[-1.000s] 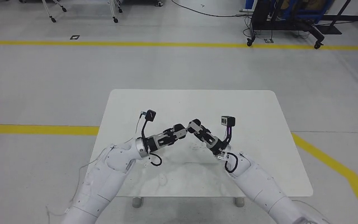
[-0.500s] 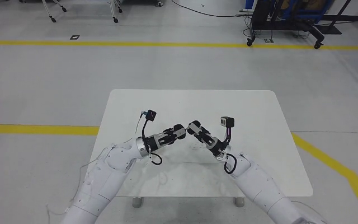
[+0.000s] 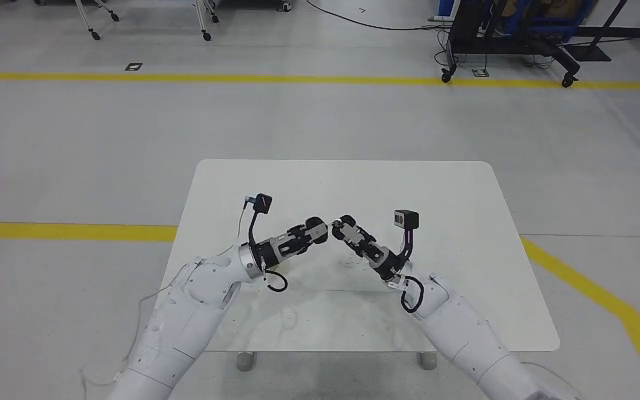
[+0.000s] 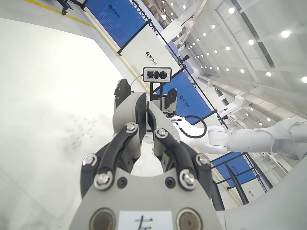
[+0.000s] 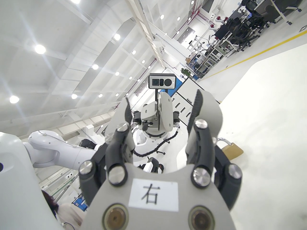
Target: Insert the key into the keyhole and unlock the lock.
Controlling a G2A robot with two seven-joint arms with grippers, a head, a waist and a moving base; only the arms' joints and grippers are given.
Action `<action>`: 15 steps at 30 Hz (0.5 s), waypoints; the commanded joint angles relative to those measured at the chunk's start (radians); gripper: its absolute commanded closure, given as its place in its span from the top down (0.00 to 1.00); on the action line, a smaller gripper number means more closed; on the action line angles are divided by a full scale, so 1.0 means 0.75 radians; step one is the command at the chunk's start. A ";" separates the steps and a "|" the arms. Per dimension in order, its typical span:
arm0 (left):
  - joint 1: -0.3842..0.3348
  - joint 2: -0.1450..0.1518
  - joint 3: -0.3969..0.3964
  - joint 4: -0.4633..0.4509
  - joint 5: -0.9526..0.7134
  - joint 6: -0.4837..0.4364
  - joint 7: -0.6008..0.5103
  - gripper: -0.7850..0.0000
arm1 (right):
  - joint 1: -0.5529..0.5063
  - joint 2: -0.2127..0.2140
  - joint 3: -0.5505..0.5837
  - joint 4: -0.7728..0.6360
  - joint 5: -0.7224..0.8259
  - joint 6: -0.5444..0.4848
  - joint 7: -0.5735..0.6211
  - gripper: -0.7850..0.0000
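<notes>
The brass-coloured rectangular padlock [image 5: 232, 151] with a silver metal shackle hangs in the air above the white rounded-corner table [image 3: 450, 200], close beside the right gripper [image 5: 162, 98]. That gripper is released, its 2 ribbed black fingers [image 5: 198, 111] spread wide apart. Facing it tip to tip above the middle of the table is the left gripper [image 4: 146, 101], clenched with its 2 pads pressed together; whether they pinch anything cannot be told. In the top view the left gripper [image 3: 318, 229] and the right gripper [image 3: 340, 224] almost meet, the arms coming in from the near left and near right.
</notes>
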 commanded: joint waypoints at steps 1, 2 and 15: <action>0.001 0.000 -0.004 0.000 0.000 -0.003 0.011 0.00 | 0.000 0.000 0.000 0.000 0.000 0.000 0.000 1.00; 0.001 0.000 -0.004 0.000 0.000 -0.003 0.011 0.00 | 0.000 0.000 0.000 0.000 0.000 0.000 0.000 1.00; 0.028 0.020 -0.019 -0.064 0.136 0.023 -0.084 0.00 | 0.011 0.063 0.151 -0.052 -0.508 0.050 0.131 1.00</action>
